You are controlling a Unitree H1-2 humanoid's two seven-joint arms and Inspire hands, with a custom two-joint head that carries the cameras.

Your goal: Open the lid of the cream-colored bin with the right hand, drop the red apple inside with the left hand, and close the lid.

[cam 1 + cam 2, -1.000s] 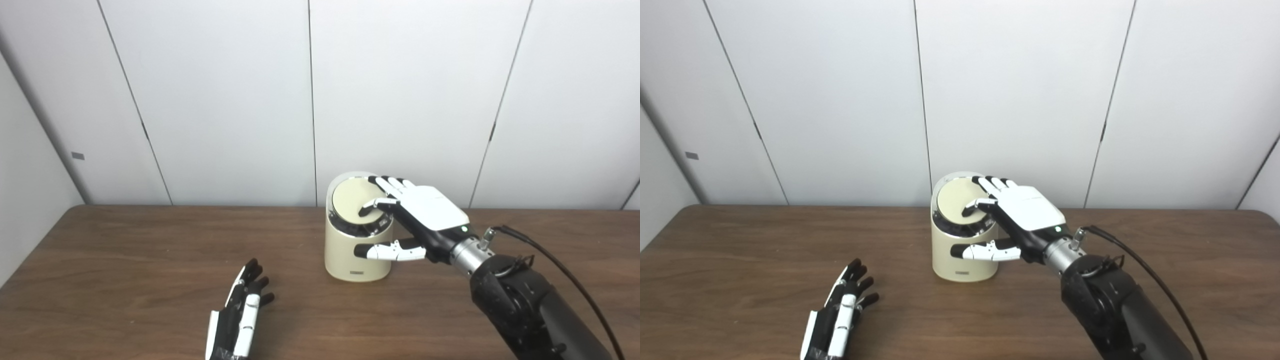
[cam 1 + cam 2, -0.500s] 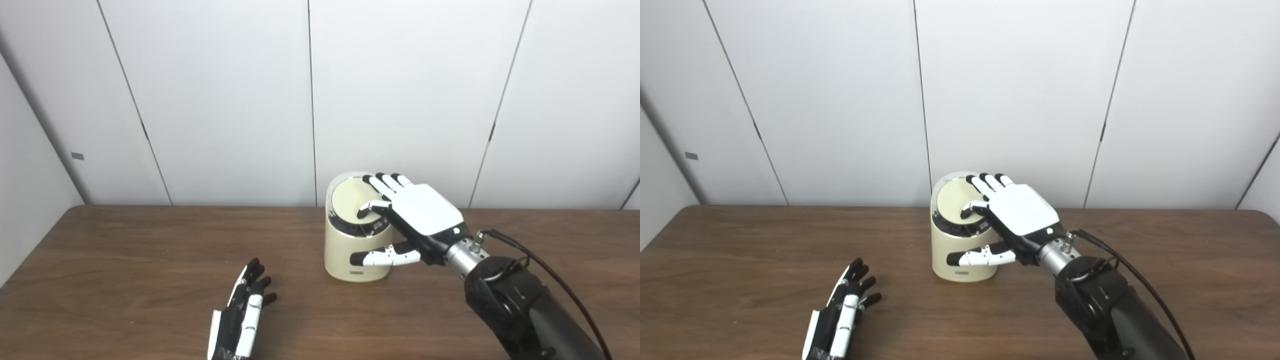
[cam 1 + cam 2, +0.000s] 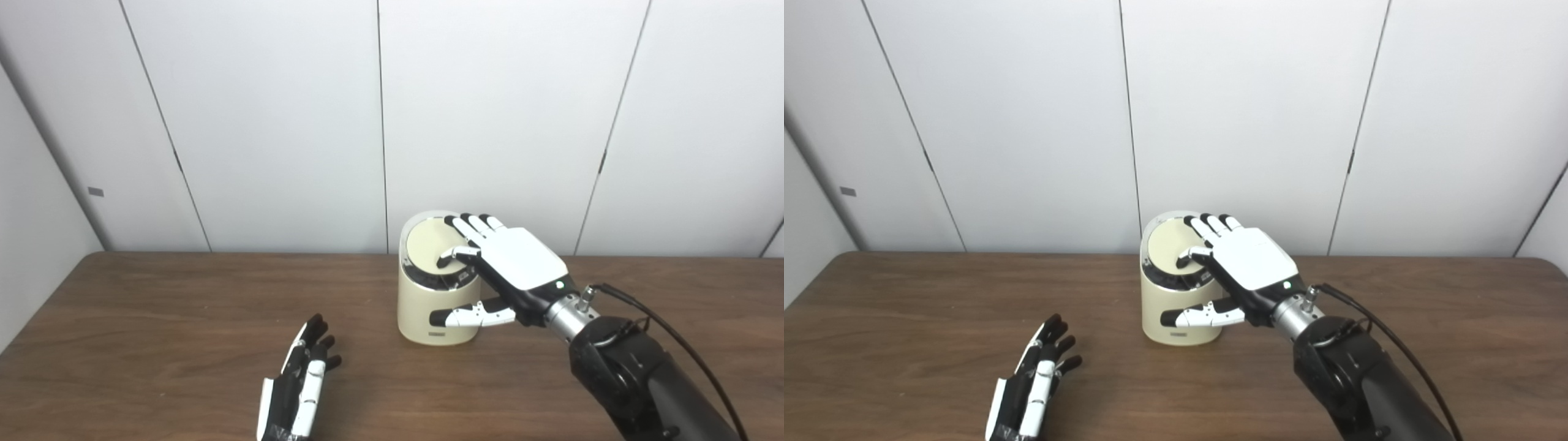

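Observation:
The cream-colored bin (image 3: pixel 421 311) stands upright at the middle of the brown table (image 3: pixel 153 318). Its round lid (image 3: pixel 424 248) sits tilted toward me, with a dark band under its front edge. My right hand (image 3: pixel 514 260) lies over the right side of the lid with its fingers spread on it. Its thumb reaches across the front of the bin wall and grips nothing. My left hand (image 3: pixel 300 383) is held on its side above the table, fingers mostly open, left of and nearer than the bin, and holds nothing. No red apple is in view.
White wall panels stand close behind the table's far edge. A black cable (image 3: pixel 686 349) runs along my right forearm. Bare table surface lies to the left and right of the bin.
My right hand has shifted a little to the left and further over the lid, and its thumb has come lower across the bin's front. The left hand has edged slightly forward.

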